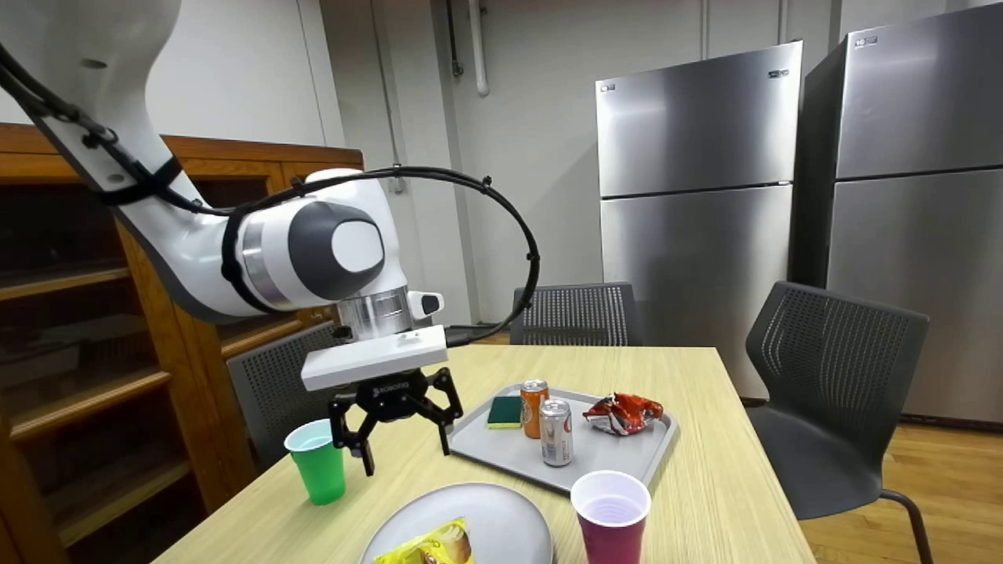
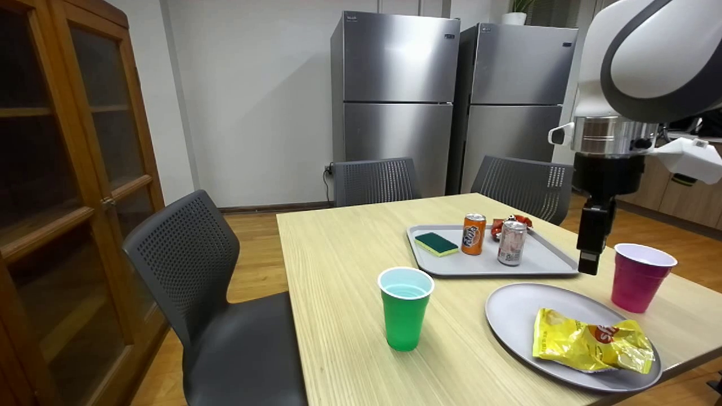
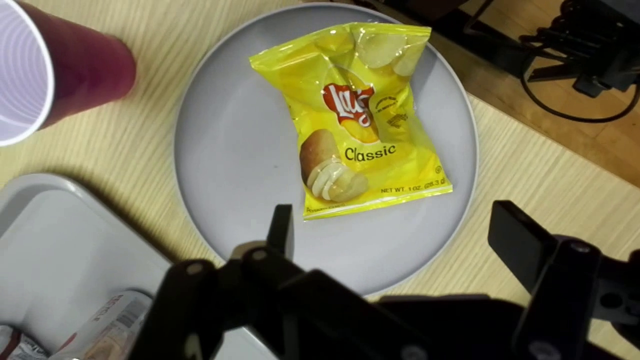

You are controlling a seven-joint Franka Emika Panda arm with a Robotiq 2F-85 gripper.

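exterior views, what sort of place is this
Likely a break room or shared kitchen, perhaps in an office: two steel refrigerators stand by a wall, and dark chairs stand around a light table.

Pale table (image 2: 333,254), on it gray tray (image 1: 603,454), plate (image 2: 513,318), 2 cups (image 2: 405,316) (image 2: 640,282)

Yellow Lay's bag (image 3: 367,130) on gray plate (image 3: 232,145)

Looks like a break room or kitchen area, judging by two steel fridges (image 1: 693,251), chairs (image 1: 832,364) around a table (image 2: 350,248), drink cans (image 2: 472,234) and a bag of chips (image 3: 360,120) on a plate (image 3: 235,150).
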